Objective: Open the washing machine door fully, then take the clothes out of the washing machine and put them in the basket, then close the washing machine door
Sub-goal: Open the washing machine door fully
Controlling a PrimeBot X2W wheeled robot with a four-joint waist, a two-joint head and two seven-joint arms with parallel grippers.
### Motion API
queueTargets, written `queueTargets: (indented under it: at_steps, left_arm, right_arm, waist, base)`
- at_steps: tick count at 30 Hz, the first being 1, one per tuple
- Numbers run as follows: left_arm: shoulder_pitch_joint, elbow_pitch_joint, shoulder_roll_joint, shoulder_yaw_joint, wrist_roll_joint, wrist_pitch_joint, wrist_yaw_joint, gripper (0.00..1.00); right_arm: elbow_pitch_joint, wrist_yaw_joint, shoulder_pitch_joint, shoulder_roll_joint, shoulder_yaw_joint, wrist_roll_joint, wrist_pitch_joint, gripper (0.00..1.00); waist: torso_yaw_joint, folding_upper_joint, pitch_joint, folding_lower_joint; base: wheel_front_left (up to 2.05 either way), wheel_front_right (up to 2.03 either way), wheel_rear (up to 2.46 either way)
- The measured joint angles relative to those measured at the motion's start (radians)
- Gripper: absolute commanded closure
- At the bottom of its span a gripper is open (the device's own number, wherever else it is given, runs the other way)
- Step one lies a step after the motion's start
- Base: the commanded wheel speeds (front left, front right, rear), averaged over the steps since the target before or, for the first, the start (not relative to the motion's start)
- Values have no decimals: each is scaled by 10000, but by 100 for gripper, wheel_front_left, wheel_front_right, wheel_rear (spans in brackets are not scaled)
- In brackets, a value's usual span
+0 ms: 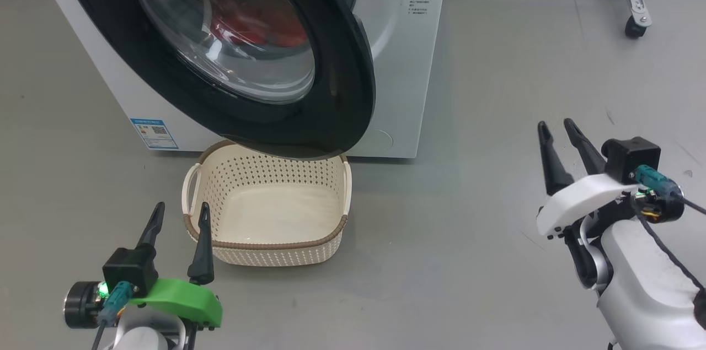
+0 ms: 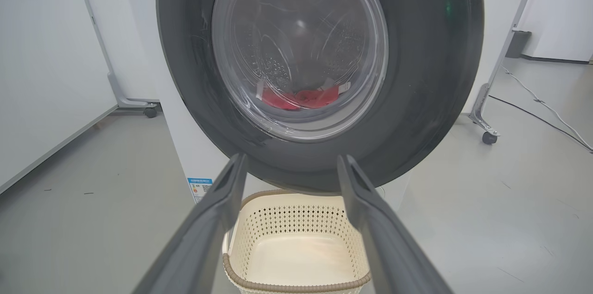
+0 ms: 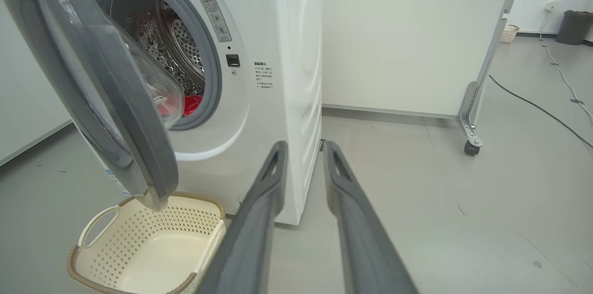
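Note:
The washing machine (image 1: 408, 63) stands at the top of the head view. Its door (image 1: 342, 91), black-rimmed with a glass bowl, hangs partly open and leans out over the basket (image 1: 270, 244). Red clothes (image 1: 248, 27) lie in the drum; they show through the glass (image 2: 301, 98) and past the door's edge (image 3: 192, 103). The cream basket sits empty on the floor below the door. My left gripper (image 1: 182, 209) is open just left of the basket, holding nothing. My right gripper (image 1: 556, 127) hovers over the floor well right of the machine, its fingers apart and empty.
A metal frame leg on a caster (image 1: 634, 27) stands at the far right behind the machine. In the right wrist view a cable (image 3: 533, 104) runs across the grey floor toward a dark bin (image 3: 574, 27). White panels close off the back.

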Motion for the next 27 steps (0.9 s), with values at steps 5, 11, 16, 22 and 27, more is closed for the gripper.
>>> queueTargets:
  at_steps: [5,11,16,22,27]
  left_arm:
    - [74,-44,0,79,19,0,-10,0]
    - [159,-109,-4,157,27,0,-23,0]
    - [164,-159,-8,205,31,0,-90,0]
    - [197,-182,-12,240,119,0,-96,0]
    - [260,-211,-17,276,136,0,-98,0]
  right_arm:
    - [23,-211,392,190,-35,2,-132,0]
    - [-46,-267,584,345,-63,-2,-184,0]
    - [-165,-339,623,382,-136,-59,-261,0]
    - [-242,-360,729,408,-182,-94,-261,0]
    - [-332,-416,779,435,-249,-109,-265,0]
  waist:
    - [-25,0,-26,0]
    - [-25,0,-13,0]
    - [-19,0,5,0]
    - [-17,0,21,0]
    - [-25,0,33,0]
  base:
    - [0,0,0]
    - [0,0,0]
    - [0,0,0]
    - [0,0,0]
    - [0,0,0]
